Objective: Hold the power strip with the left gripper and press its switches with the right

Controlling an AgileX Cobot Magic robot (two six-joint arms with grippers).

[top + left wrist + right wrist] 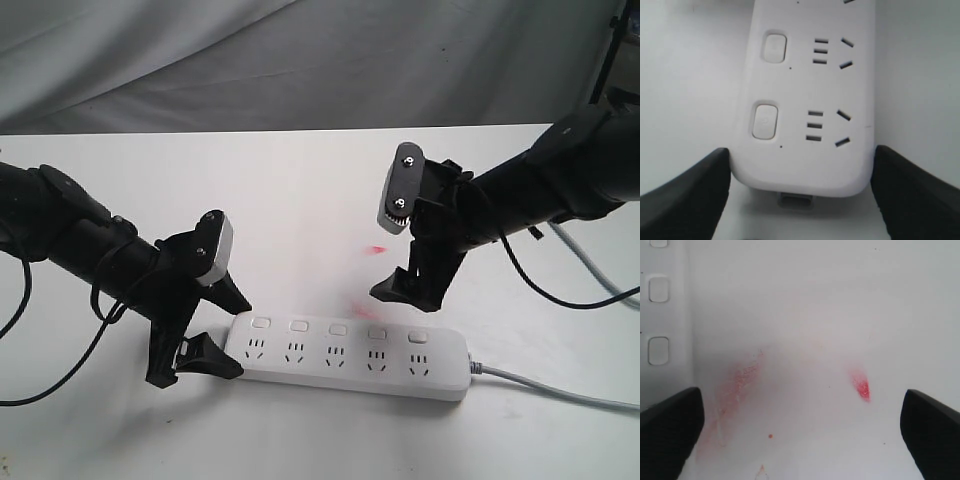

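On the near side of the table [300,180] lies the power strip [350,355]. The left gripper [245,340] clamps across its left end to steady it. The right [400,292] hangs wide open, just beyond the switches [338,328]. Left wrist: fingers [695,190] touch both edges. Right wrist: fingers [670,425] spread, ready to press.

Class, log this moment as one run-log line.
left gripper: clamped on power strip end | right gripper: open, over table beside switches | switches: none touched
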